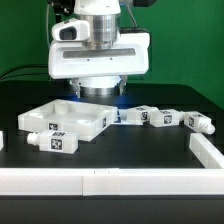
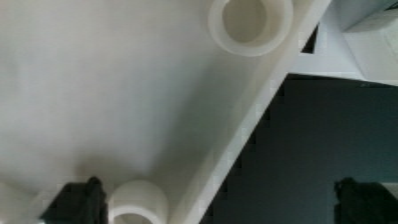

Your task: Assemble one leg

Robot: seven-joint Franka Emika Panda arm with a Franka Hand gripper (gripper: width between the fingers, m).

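Observation:
The white square tabletop (image 1: pixel 70 118) lies on the black table left of centre. One leg (image 1: pixel 55 142) with black-and-white tags lies against its front corner. Three more legs (image 1: pixel 143 117) (image 1: pixel 167 119) (image 1: pixel 200 123) lie in a row to the exterior view's right. My gripper (image 1: pixel 100 96) hangs low over the tabletop's far side. In the wrist view the gripper (image 2: pixel 219 203) is open and holds nothing. Its dark fingers (image 2: pixel 75 202) stand wide apart astride the tabletop's (image 2: pixel 125 110) edge. Two round sockets (image 2: pixel 254 25) (image 2: pixel 139 200) show on the tabletop. Part of a leg shows at the wrist view's upper right.
A low white wall (image 1: pixel 100 181) runs along the table's front and turns up the exterior view's right side (image 1: pixel 207 150). A white piece (image 1: pixel 2 141) shows at the left edge. A green backdrop stands behind the arm.

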